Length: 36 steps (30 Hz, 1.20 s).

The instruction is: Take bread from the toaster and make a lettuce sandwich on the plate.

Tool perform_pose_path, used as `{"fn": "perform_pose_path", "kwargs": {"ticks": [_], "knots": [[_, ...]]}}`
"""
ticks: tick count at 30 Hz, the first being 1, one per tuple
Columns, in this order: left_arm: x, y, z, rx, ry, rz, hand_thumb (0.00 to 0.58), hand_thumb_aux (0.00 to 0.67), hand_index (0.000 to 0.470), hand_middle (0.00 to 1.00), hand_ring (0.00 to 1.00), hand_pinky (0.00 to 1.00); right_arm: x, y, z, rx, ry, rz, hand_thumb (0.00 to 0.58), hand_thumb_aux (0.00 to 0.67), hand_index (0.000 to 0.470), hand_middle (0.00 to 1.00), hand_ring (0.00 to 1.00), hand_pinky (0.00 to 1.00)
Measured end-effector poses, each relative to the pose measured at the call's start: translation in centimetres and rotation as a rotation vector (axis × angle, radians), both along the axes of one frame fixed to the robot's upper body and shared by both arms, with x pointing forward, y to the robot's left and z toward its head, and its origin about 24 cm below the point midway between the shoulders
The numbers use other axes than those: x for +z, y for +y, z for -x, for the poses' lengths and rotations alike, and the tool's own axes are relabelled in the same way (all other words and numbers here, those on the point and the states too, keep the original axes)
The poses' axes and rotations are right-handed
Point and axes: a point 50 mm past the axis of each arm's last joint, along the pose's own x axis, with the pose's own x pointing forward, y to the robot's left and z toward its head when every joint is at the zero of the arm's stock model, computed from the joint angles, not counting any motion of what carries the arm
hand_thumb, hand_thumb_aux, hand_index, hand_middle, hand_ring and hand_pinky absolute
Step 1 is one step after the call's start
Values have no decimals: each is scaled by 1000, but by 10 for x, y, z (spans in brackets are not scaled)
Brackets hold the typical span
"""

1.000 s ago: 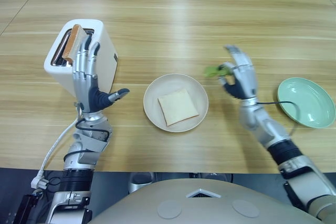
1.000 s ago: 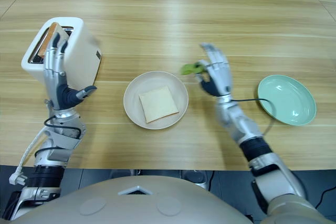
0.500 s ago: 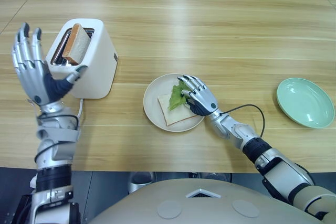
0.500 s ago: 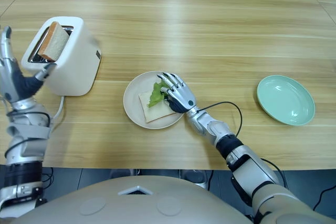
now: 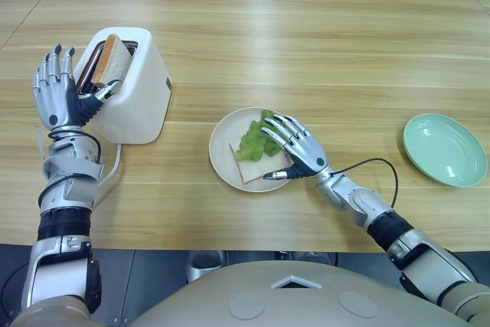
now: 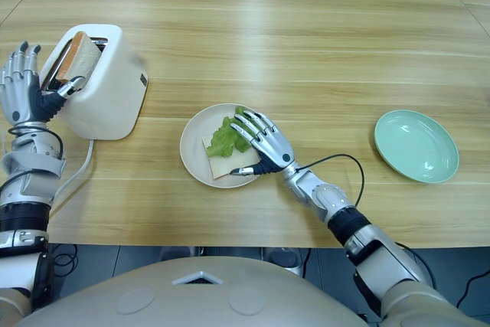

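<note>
The lettuce was found laid on the bread slice on the plate, near the front of the table. The right hand was spread flat over the leaf's right side, with nothing pinched. Whether it pressed the leaf or merely hovered over it could not be told. The left hand was held upright just beside the toaster, fingers spread and nothing grasped. Its thumb was turned toward the second slice, which stood tilted in the slot. A green dish lay well apart on the right.

The leaf was judged placed, so the step in hand was taken to be the release and the fetching of the second slice. The right hand would best be lifted straight up, so that the leaf is not dragged off the bread. The second slice would best be pinched by its raised upper part and drawn out along the slot, not levered sideways against the toaster.

In the right eye view, the cord was traced more fully from the toaster's base toward the table's edge, and the right thumb was seen at the bread's front edge. In the left eye view, the cord was partly crossed by the left forearm, and less of the toaster's right side was offered.
</note>
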Motion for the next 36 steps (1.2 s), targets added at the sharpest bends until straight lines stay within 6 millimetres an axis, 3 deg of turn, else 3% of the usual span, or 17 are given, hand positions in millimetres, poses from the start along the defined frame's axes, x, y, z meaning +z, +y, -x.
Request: {"fn": "perform_pose_path", "kwargs": {"ticks": [2,3,4,5,8,9,10,17,25,33,36], "knots": [[2,1,-2,-10,25,-9,0,0,0,0,0,0,6,-3,2,0,-22,1,0,0,0,0,0,0],[2,0,-4,-16,33,-10,40,24,16,0,0,0,9,-4,3,-3,-33,-3,0,0,0,0,0,0],[2,0,-4,-21,44,-10,470,378,260,0,0,0,13,-5,4,-6,-47,-7,0,0,0,0,0,0],[1,0,-5,-24,56,-7,578,633,435,0,0,0,17,-5,5,-8,-62,-14,0,0,0,0,0,0],[3,-1,-7,-51,66,-5,580,670,460,51,51,51,31,-7,8,-8,-112,-47,0,0,0,0,0,0],[3,-2,-8,-58,71,-9,580,670,460,302,302,302,36,-7,9,-8,-129,-60,0,0,0,0,0,0],[4,-3,-9,-65,72,-7,580,670,460,1000,1000,1000,42,-7,10,-9,-149,-78,0,0,0,0,0,0],[7,-5,-12,-92,67,10,580,670,460,1000,1000,1000,68,-14,15,-41,-258,-189,0,0,0,0,0,0],[15,-10,-20,-106,-59,69,580,670,460,1000,1000,1000,71,-12,14,-53,-265,-250,0,0,0,0,0,0],[72,-18,-23,-160,-577,99,580,670,460,1000,1000,1000,68,-13,9,-89,-278,-282,0,0,0,0,0,0],[93,-40,-13,-309,-773,125,580,670,460,1000,1000,1000,62,-17,7,-118,-271,-276,0,0,0,0,0,0]]}}
